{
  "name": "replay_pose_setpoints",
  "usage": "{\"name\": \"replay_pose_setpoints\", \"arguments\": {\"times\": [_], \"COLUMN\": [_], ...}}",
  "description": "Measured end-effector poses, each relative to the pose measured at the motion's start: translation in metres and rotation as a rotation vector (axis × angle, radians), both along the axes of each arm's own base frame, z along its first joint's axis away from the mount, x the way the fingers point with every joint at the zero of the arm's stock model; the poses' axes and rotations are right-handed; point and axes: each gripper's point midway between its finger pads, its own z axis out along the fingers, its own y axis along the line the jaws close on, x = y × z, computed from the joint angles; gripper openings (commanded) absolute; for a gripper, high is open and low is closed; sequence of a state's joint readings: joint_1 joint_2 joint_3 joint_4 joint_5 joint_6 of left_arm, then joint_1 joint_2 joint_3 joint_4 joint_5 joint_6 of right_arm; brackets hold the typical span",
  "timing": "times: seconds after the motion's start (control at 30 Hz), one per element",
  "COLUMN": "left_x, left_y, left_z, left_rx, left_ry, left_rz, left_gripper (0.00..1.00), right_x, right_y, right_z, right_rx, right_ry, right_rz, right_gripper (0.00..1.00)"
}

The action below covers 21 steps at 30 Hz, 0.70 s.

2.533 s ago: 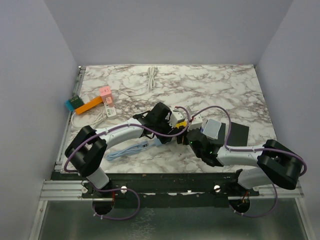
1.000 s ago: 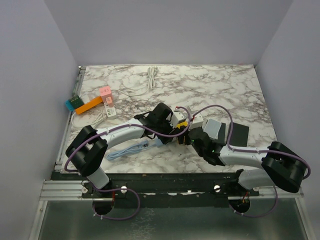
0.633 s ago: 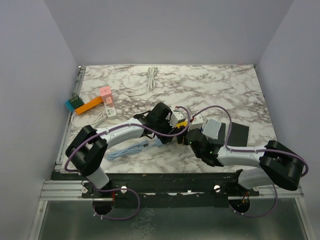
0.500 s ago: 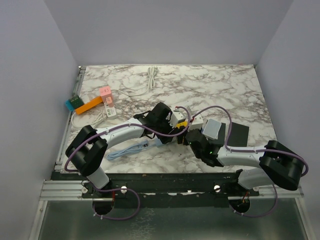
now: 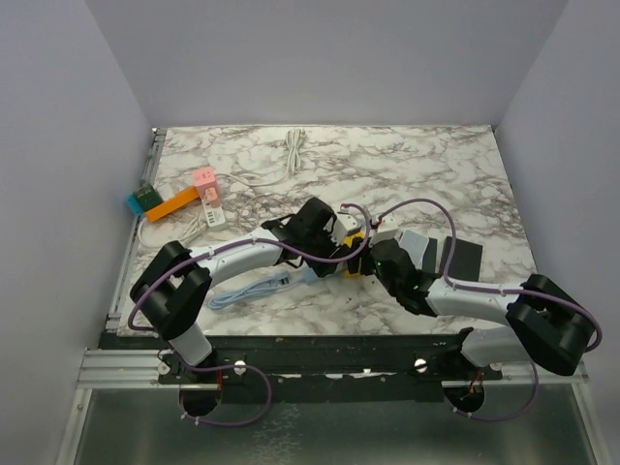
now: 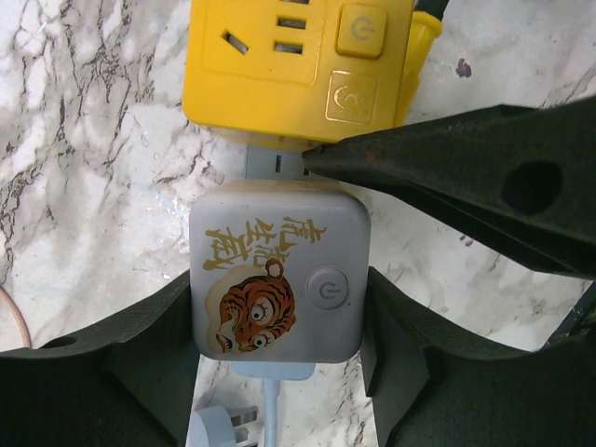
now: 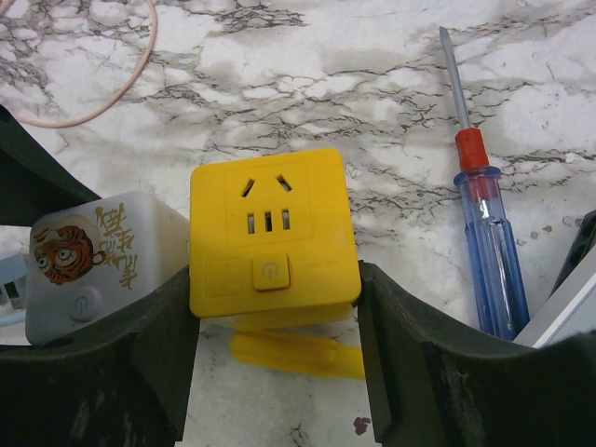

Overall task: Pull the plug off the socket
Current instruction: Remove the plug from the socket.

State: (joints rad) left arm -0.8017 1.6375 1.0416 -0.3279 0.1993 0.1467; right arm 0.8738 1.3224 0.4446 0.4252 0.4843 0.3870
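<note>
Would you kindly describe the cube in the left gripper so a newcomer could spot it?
Near the middle of the marble table stands a yellow plastic socket cube. Right beside it, the left gripper clamps a pale grey plastic cube. Only this one bears an orange tiger face and gold characters.

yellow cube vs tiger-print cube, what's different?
Colour: the yellow cube is bright yellow; the tiger-print cube is pale grey with a tiger picture and gold characters.
Upper face: the yellow cube shows socket holes, the tiger-print cube none.
Hold: the right gripper clamps the yellow cube, the left gripper the tiger-print cube.
Shared: rounded cube shape, a power button on the upper face, side by side on the marble table.
</note>
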Motion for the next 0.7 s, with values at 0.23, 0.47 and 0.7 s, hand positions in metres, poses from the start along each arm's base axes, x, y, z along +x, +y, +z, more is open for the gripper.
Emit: {"name": "replay_pose_setpoints", "arguments": {"times": [0.23, 0.47, 0.7], "left_x": [0.005, 0.004, 0.004], "left_y": [-0.004, -0.004, -0.004], "left_z": [0.001, 0.001, 0.001], "left_rx": [-0.011, -0.008, -0.003], "left_ry": [-0.004, -0.005, -0.007], "left_rz": [0.031, 0.034, 0.026], "left_gripper": [0.00, 0.00, 0.00], "right_x": [0.007, 0.005, -0.006], "right_y": [-0.004, -0.004, 0.000], "right_z": [0.000, 0.000, 0.000], "right_rx": [0.013, 0.006, -0.036], "right_ry": [0.021, 0.017, -0.022], "right_rz": [0.048, 0.062, 0.069], "right_gripper": [0.01, 0.01, 0.01]}}
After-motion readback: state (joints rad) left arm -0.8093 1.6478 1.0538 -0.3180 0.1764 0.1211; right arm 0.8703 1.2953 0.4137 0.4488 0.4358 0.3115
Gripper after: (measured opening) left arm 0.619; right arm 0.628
